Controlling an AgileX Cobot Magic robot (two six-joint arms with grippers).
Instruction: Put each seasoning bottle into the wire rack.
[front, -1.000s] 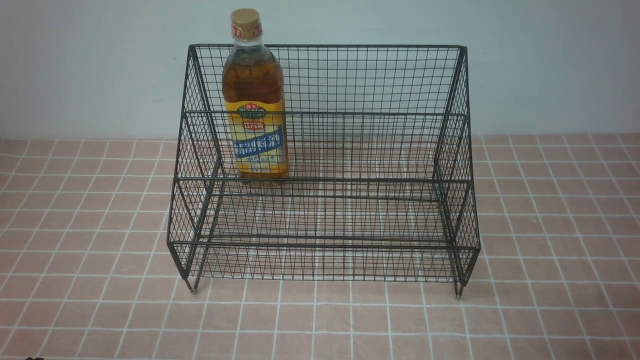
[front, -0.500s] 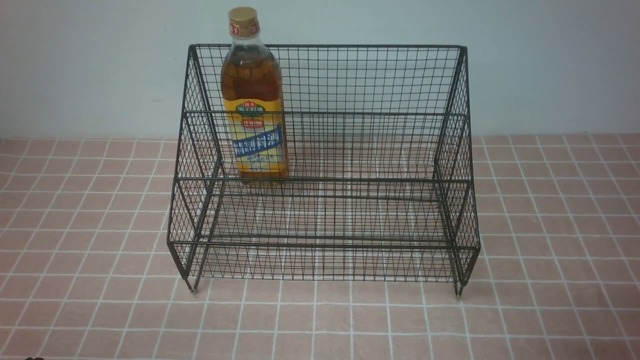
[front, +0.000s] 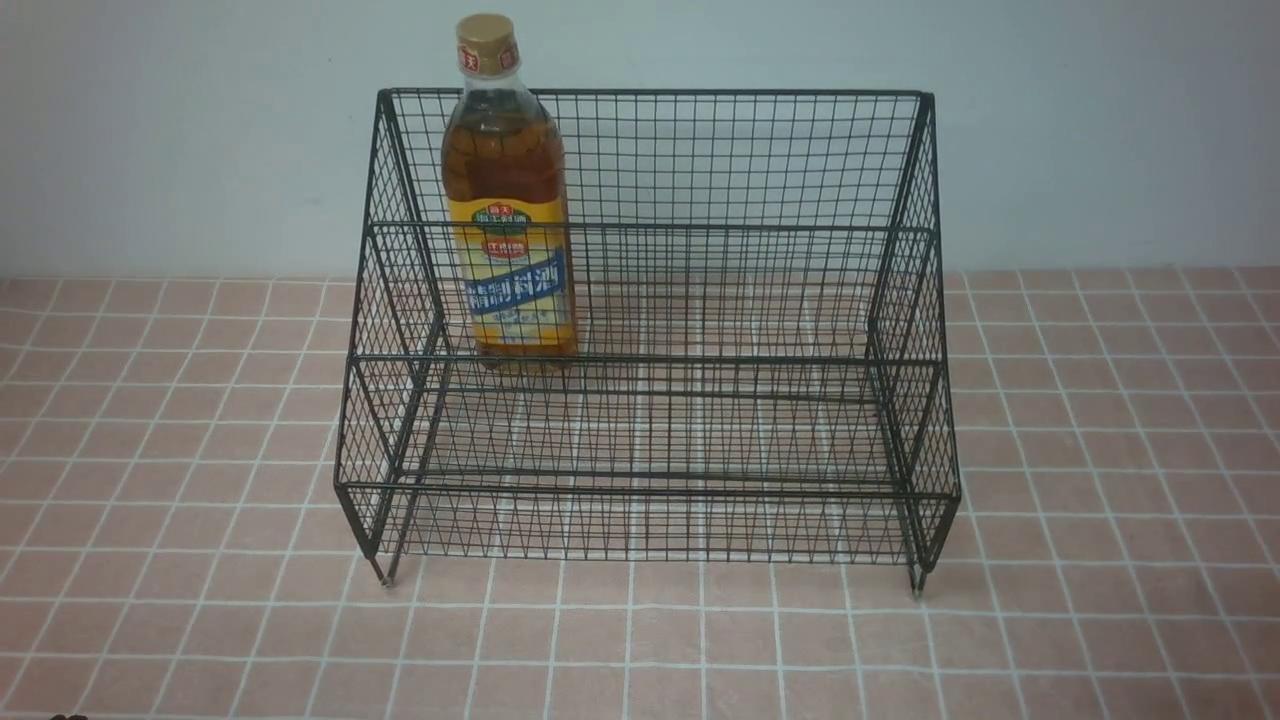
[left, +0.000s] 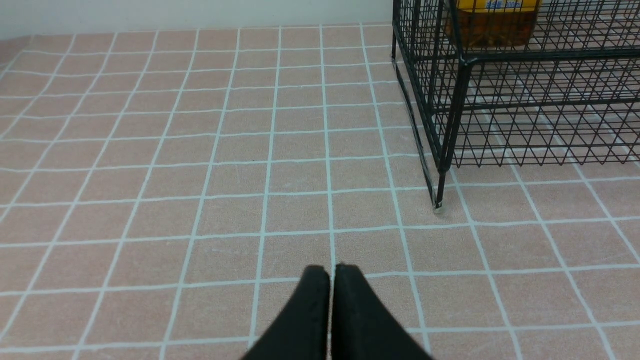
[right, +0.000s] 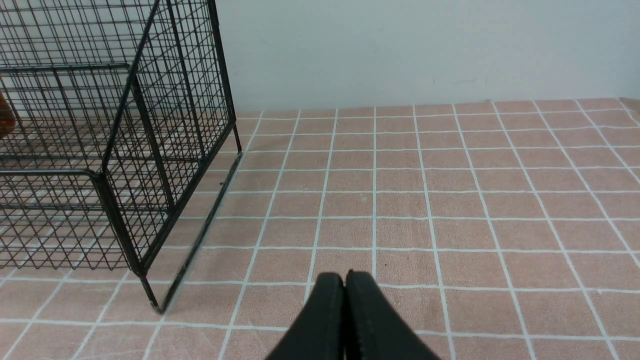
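The seasoning bottle (front: 507, 200) stands upright on the upper tier of the black wire rack (front: 720, 300), toward its left end; amber liquid, gold cap, yellow label with a blue band. Its base (left: 492, 27) also shows through the mesh in the left wrist view. Neither arm appears in the front view. My left gripper (left: 331, 272) is shut and empty, low over the tiles in front of the wire rack's (left: 450, 120) left foot. My right gripper (right: 344, 279) is shut and empty too, over the tiles beside the wire rack's (right: 120, 200) right corner.
The pink tiled tabletop (front: 200, 620) runs all round the rack, with a pale wall (front: 1100, 130) behind it. The rack stands on short feet (front: 385, 578) at its front corners.
The bottle has shifted very slightly left and upright compared with a second ago; nothing else moved.
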